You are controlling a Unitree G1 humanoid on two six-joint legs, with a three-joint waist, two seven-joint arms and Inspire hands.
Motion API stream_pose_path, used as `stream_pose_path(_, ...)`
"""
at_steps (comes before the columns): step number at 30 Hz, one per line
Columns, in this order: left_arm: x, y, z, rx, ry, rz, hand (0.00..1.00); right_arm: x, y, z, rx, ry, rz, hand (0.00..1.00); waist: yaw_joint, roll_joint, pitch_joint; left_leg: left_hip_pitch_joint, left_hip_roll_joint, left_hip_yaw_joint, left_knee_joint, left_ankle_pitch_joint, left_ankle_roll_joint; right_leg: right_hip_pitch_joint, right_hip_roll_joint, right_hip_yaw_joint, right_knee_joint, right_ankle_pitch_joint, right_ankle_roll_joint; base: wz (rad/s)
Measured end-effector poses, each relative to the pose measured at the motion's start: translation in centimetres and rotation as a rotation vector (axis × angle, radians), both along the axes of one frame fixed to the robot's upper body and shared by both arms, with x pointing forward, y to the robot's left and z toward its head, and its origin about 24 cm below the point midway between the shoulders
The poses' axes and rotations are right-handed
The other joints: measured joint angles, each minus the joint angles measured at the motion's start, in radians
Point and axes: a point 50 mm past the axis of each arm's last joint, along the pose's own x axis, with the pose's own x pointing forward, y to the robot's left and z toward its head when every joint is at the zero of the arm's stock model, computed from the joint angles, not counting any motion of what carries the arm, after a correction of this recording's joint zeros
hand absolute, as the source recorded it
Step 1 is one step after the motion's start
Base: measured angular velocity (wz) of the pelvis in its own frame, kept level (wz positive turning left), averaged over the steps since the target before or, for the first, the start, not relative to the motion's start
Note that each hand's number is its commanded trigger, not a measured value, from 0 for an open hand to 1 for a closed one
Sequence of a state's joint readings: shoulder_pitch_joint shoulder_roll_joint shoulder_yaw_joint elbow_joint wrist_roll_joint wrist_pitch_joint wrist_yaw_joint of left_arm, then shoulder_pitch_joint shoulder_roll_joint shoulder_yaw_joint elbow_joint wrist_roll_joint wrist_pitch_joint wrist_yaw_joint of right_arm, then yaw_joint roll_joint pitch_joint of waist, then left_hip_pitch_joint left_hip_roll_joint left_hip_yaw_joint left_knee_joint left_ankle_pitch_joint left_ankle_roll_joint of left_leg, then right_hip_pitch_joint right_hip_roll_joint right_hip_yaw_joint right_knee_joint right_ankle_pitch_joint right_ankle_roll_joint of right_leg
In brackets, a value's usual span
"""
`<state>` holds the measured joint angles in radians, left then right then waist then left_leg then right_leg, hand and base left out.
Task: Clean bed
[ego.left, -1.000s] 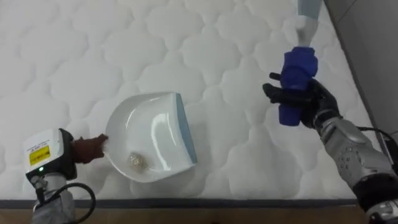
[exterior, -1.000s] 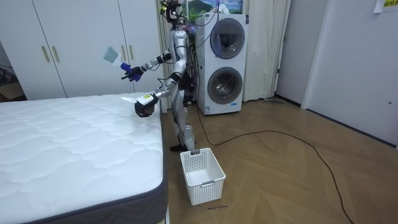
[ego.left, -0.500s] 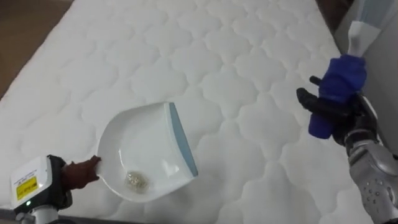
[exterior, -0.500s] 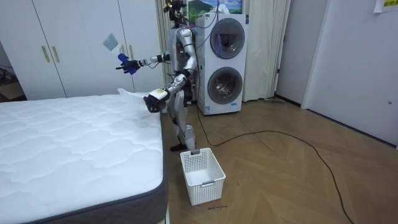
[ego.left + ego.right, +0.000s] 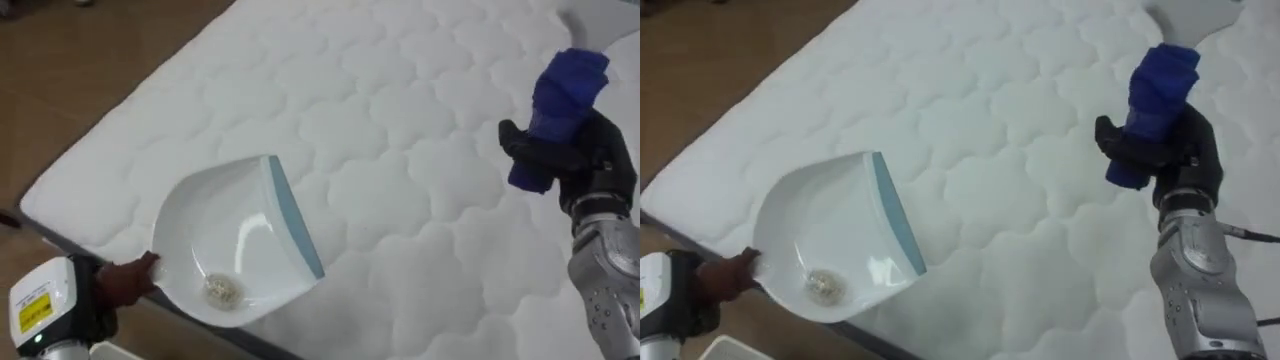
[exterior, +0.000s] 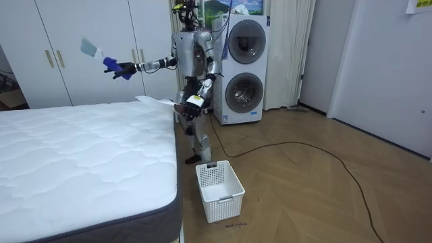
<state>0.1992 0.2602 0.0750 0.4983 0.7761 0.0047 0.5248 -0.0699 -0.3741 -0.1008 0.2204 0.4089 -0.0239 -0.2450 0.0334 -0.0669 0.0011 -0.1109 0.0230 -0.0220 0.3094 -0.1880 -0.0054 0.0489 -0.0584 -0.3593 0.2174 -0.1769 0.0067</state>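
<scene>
Right now the white mattress (image 5: 380,120) spreads below the robot, which stands at its corner by the stacked washing machines (image 6: 244,74). Its left hand (image 5: 128,281), fingers curled on the handle, holds a white dustpan (image 5: 235,235) over the mattress edge. The right hand (image 5: 580,160) is clamped round a blue-handled brush (image 5: 558,95) raised above the mattress. A small crumpled scrap (image 5: 220,290) lies in the dustpan.

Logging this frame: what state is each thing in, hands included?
dustpan: held at the mattress corner, a small crumpled scrap inside.
brush: raised clear of the mattress, head uppermost.
left hand: curled round the dustpan's handle.
right hand: curled round the brush's handle.
mattress: bare.
basket: upright on the floor.
</scene>
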Motion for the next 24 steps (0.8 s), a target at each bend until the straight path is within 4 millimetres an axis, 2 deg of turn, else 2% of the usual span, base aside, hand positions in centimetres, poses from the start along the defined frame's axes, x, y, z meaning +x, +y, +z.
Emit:
stream_pose_path(1, 0.1, -0.1, -0.1, -0.010, 0.005, -0.003, 1.00, -0.2, -0.1, -0.2, -0.023, 0.013, -0.009, 0.00, -0.004, -0.004, 0.0010, -0.014, 0.015, 0.079, 0.012, 0.004, 0.004, 0.014, -0.004, -0.011, 0.002, -0.012, 0.001, 1.22)
stream_pose_path(2, 0.2, -0.2, 0.0, -0.012, 0.005, -0.005, 1.00, -0.3, -0.1, -0.3, -0.031, 0.017, -0.014, 0.00, -0.009, -0.006, 0.0019, -0.025, 0.024, 0.118, 0.022, 0.005, 0.007, 0.022, -0.007, -0.024, 0.002, -0.019, 0.002, 1.24)
stream_pose_path(4, 0.7, -0.3, 0.2, -0.017, -0.008, -0.011, 1.00, -0.4, -0.3, -0.1, -0.046, 0.006, -0.032, 0.00, -0.030, -0.012, 0.0021, -0.059, 0.060, 0.268, 0.048, 0.019, 0.022, 0.038, -0.028, -0.079, -0.007, -0.052, 0.005, 1.27)
stream_pose_path(5, 0.8, -0.4, 0.1, -0.020, -0.008, -0.012, 1.00, -0.4, -0.4, 0.0, -0.048, 0.001, -0.038, 0.00, -0.032, -0.008, 0.0022, -0.065, 0.071, 0.302, 0.053, 0.024, 0.025, 0.044, -0.028, -0.103, -0.012, -0.053, 0.005, 1.19)
stream_pose_path(6, 1.0, -0.4, 0.2, -0.025, -0.009, -0.014, 1.00, -0.5, -0.7, 0.1, -0.054, -0.004, -0.056, 0.00, -0.046, -0.006, 0.0021, -0.071, 0.079, 0.354, 0.057, 0.035, 0.035, 0.055, -0.034, -0.152, -0.019, -0.057, 0.008, 1.22)
stream_pose_path(7, 1.2, -0.4, 0.3, -0.029, -0.016, -0.013, 1.00, -0.6, -0.9, 0.3, -0.067, -0.006, -0.071, 0.00, -0.053, -0.004, 0.0030, -0.082, 0.083, 0.379, 0.062, 0.042, 0.043, 0.066, -0.040, -0.204, -0.021, -0.067, 0.012, 1.21)
stream_pose_path(9, 1.7, -0.5, 0.4, -0.035, -0.024, -0.013, 1.00, -0.6, -1.2, 0.5, -0.061, -0.018, -0.089, 0.00, -0.051, -0.001, 0.0038, -0.089, 0.076, 0.373, 0.067, 0.045, 0.049, 0.071, -0.044, -0.240, -0.013, -0.079, 0.020, 0.86)
stream_pose_path(10, 1.7, -0.4, 0.4, -0.044, -0.028, -0.007, 1.00, -0.5, -1.1, 0.7, -0.062, -0.034, -0.085, 0.00, -0.044, 0.002, 0.0044, -0.090, 0.065, 0.356, 0.066, 0.045, 0.049, 0.080, -0.047, -0.258, -0.014, -0.082, 0.025, 0.51)
stream_pose_path(14, 1.9, -0.4, 0.5, -0.060, -0.043, 0.005, 1.00, -0.4, -0.8, 1.2, -0.075, -0.061, -0.079, 0.00, -0.011, 0.009, 0.0022, -0.096, 0.034, 0.336, 0.046, 0.052, 0.055, 0.081, -0.053, -0.279, -0.010, -0.080, 0.033, 0.22)
stream_pose_path(18, 2.6, -0.5, 0.9, -0.070, -0.070, 0.005, 1.00, -0.4, -0.6, 0.9, -0.071, -0.053, -0.097, 0.00, 0.029, 0.013, 0.0014, -0.090, 0.025, 0.340, 0.036, 0.051, 0.067, 0.068, -0.079, -0.286, 0.073, -0.079, 0.035, 0.16)
stream_pose_path(21, 3.6, -0.8, 1.8, -0.077, -0.121, -0.025, 1.00, -0.5, -0.5, 0.8, -0.063, -0.051, -0.109, 0.00, 0.056, 0.018, 0.0018, -0.095, 0.016, 0.318, 0.041, 0.036, 0.086, 0.040, -0.106, -0.267, 0.157, -0.078, 0.035, 0.17)
stream_pose_path(23, 4.1, -1.0, 2.1, -0.083, -0.143, -0.042, 1.00, -0.4, -0.3, 0.5, -0.062, -0.040, -0.113, 0.00, 0.063, 0.022, 0.0030, -0.094, 0.002, 0.258, 0.052, 0.022, 0.097, 0.012, -0.120, -0.231, 0.223, -0.078, 0.034, 0.26)
stream_pose_path(24, 4.2, -1.1, 2.2, -0.084, -0.151, -0.047, 1.00, -0.5, -0.2, 0.1, -0.064, -0.027, -0.109, 0.00, 0.054, 0.023, 0.0054, -0.092, -0.022, 0.190, 0.049, 0.014, 0.109, -0.009, -0.102, -0.155, 0.233, -0.096, 0.032, 0.39)
